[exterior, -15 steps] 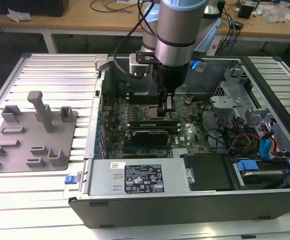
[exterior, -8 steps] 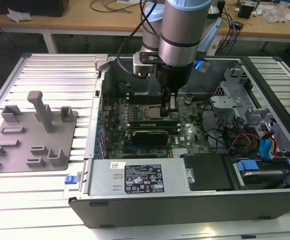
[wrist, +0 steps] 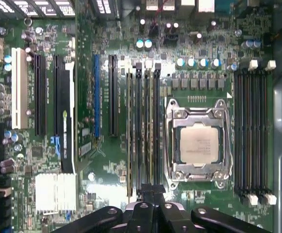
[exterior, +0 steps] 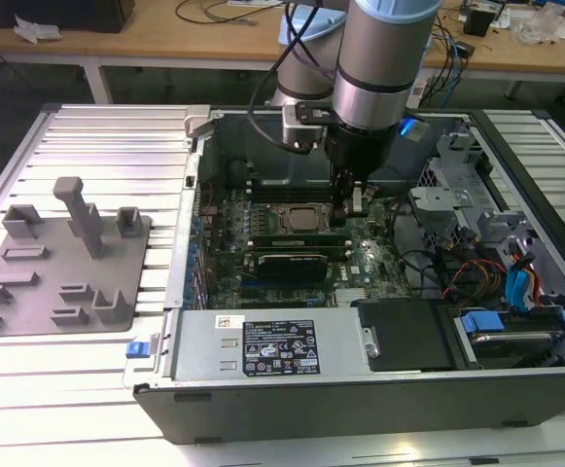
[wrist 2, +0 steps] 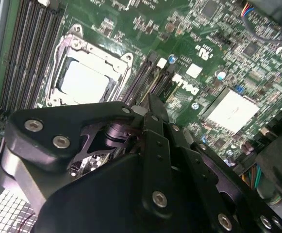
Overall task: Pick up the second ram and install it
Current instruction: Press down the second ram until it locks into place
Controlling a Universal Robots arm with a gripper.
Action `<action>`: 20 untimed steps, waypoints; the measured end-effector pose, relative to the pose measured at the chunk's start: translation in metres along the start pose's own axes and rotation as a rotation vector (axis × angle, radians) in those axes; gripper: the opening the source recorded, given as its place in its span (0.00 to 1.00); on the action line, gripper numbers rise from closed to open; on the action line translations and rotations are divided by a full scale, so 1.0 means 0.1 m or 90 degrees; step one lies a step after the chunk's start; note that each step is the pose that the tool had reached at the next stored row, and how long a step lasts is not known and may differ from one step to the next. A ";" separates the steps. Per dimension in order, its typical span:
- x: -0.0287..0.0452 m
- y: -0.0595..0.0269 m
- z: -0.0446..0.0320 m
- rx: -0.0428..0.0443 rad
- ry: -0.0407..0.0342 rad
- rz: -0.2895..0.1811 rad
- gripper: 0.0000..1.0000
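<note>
Slatted metal tabletop (exterior: 97, 136) carries an open computer case (exterior: 360, 394) and, to the exterior view's left, a grey holder tray (exterior: 58, 263) whose posts stand bare. Inside the case the arm reaches straight down to the motherboard (wrist: 97, 165), and the gripper (wrist: 148, 194) sits at one end of the bank of memory slots just beside the CPU socket (wrist: 199, 143). In the first wrist view the second ram (wrist: 149, 136) appears as a thin green-gold edge standing upright in one of those slots, with another stick (wrist: 129, 136) two slots over, farther from the socket. The gripper's jaws look drawn together over the near end of the stick; whether they pinch its top edge or merely press on it I cannot tell, nor whether the stick is fully seated. As a thing to handle, the stick looks very light, stiff along its length yet thin enough to flex or crack if twisted, with exposed chips and a contact edge that should stay untouched. My judgement is that the sound hold is across the flat faces near the top edge, kept square to the slot so that downward force runs straight into it and not sideways
</note>
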State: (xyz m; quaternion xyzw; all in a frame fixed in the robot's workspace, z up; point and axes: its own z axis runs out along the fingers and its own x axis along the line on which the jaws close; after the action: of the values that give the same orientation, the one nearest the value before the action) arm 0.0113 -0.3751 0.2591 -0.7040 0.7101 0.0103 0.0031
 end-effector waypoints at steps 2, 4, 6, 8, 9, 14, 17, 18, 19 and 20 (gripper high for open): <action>0.000 -0.002 0.000 0.0000 0.0000 0.000 0.08; -0.023 -0.003 0.001 0.0000 0.0000 0.000 0.08; -0.027 -0.006 0.008 0.0000 -0.0001 0.000 0.08; -0.027 -0.037 0.023 -0.0001 0.0000 0.000 0.08; -0.026 -0.055 0.027 -0.0001 0.0001 0.000 0.08; -0.026 -0.079 0.094 -0.0001 0.0000 0.000 0.08; -0.026 -0.080 0.110 -0.0001 -0.0001 0.001 0.08; -0.025 -0.082 0.127 0.0002 0.0000 0.014 0.08; -0.041 -0.083 0.145 0.0002 -0.0009 0.014 0.08; -0.056 -0.083 0.158 0.0002 -0.0008 0.014 0.08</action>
State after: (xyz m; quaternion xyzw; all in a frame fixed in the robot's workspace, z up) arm 0.0195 -0.3693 0.2433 -0.6961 0.7178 0.0107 0.0036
